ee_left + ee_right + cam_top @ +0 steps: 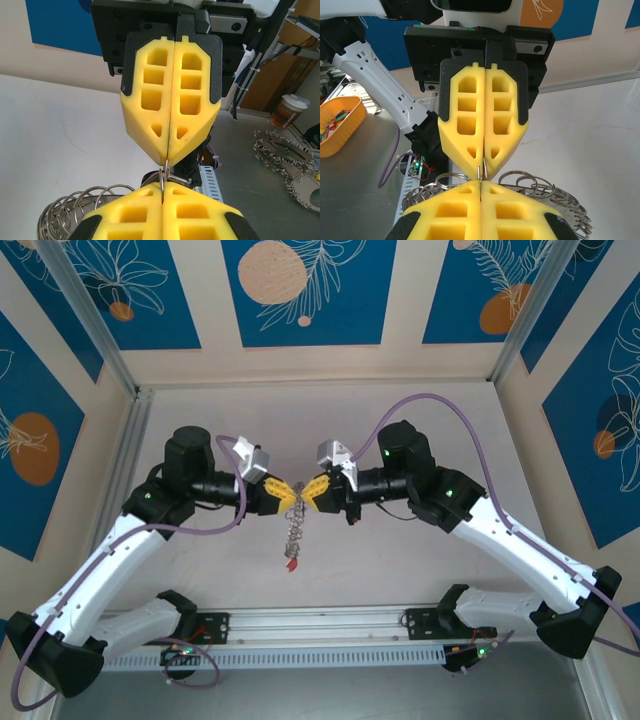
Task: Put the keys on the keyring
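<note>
Keys (pixel 292 536) below left gripper (pixel 288 497) and right gripper (pixel 309 493)

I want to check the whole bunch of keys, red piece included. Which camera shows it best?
Top external: the keys hang in full, with the red piece at the bottom. Left wrist shows a few rings beside its own jaws. Right wrist shows more rings, partly hidden behind its jaws.
</note>
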